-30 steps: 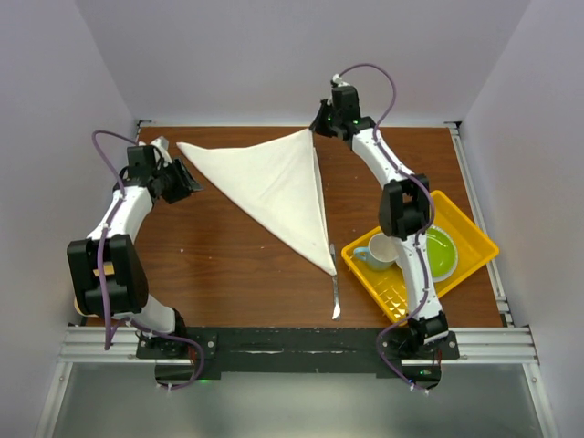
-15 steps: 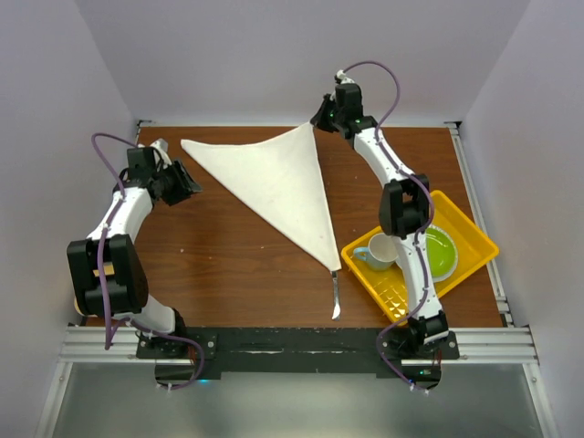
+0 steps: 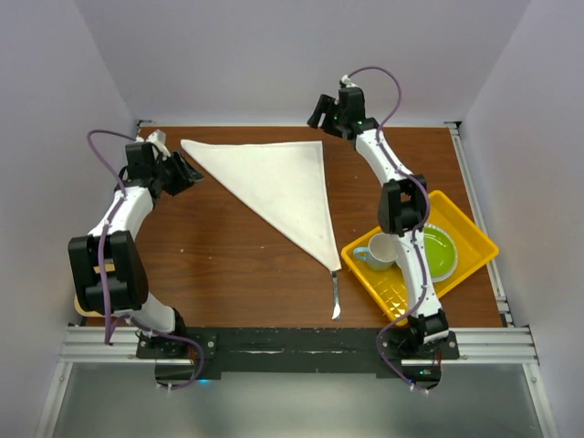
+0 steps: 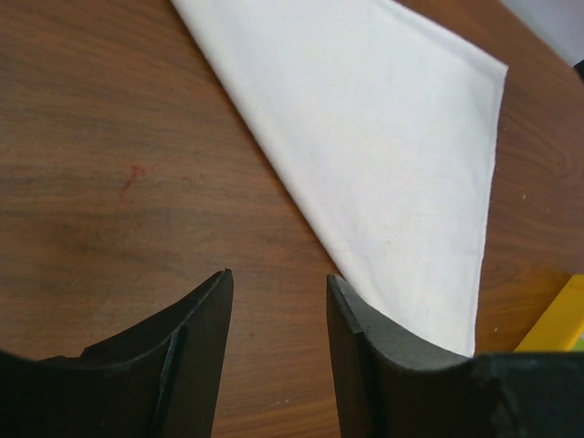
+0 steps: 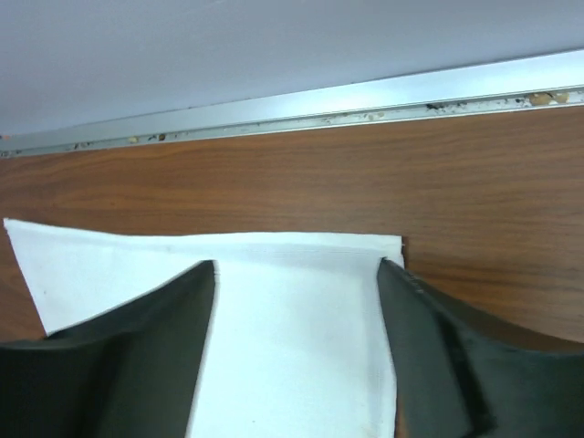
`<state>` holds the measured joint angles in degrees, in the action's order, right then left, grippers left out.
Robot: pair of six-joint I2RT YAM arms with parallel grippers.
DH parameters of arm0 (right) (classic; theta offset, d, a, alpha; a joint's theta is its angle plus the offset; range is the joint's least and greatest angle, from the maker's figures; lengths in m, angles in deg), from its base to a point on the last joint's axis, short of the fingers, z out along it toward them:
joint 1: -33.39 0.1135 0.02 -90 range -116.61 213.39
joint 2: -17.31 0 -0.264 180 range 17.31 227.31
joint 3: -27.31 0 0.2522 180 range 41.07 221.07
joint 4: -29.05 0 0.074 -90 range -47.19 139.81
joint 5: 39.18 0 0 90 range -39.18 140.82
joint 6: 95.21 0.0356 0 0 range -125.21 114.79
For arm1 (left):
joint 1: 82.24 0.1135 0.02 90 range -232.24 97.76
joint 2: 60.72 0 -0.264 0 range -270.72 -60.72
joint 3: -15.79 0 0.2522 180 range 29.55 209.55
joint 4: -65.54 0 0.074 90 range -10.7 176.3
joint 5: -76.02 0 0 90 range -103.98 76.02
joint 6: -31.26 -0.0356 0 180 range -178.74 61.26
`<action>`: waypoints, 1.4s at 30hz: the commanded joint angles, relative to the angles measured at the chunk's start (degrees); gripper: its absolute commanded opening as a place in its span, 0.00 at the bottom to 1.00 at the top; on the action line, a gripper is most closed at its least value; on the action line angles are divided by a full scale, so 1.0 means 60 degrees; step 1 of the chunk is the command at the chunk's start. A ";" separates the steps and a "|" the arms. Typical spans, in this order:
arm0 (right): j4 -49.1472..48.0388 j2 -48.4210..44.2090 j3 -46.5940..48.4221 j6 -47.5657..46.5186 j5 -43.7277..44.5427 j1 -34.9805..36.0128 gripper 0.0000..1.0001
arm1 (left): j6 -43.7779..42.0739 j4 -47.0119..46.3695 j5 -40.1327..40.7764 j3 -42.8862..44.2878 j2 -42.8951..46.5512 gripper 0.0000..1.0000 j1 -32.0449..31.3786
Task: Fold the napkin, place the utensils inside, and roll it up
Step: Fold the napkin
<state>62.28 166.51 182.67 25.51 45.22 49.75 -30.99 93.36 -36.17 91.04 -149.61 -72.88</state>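
Note:
The white napkin [image 3: 278,187] lies flat on the wooden table, folded into a triangle whose near point reaches the far end of the silver knife [image 3: 335,297]. My right gripper [image 3: 317,117] hovers open over the napkin's far right corner [image 5: 301,347], its fingers astride the cloth and nothing held. My left gripper [image 3: 189,171] stands open just left of the napkin's far left corner. In the left wrist view its jaws [image 4: 279,276] frame bare wood, with the napkin [image 4: 383,155] ahead and to the right.
A yellow tray [image 3: 484,242] at the right holds a white mug [image 3: 381,248] and a green bowl [image 3: 440,252], close beside the knife. The metal back rail [image 5: 365,96] and the wall run just beyond the right gripper.
My right gripper has opened and let go of the napkin's far corner, which now lies flat and squared. The left gripper has shifted slightly toward the back.

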 commanded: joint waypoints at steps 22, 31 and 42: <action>0.4915 -0.4433 -0.5962 -0.2878 -0.1807 0.2120 0.55 | 0.3227 -0.5656 -0.0725 0.4352 -0.6350 0.33 0.0065; 0.5355 -0.3920 -0.6475 -0.3157 -0.1614 0.3205 0.45 | 0.2247 -0.1292 0.1046 0.5615 -0.7130 0.24 0.0123; 0.5296 -0.4491 -0.7444 -0.3728 -0.2946 0.4598 0.42 | 0.0078 0.0952 0.3626 0.5690 -0.5391 0.25 0.0168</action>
<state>93.01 142.58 137.85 6.34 32.32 76.20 -24.22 92.31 -22.18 124.02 -189.30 -72.75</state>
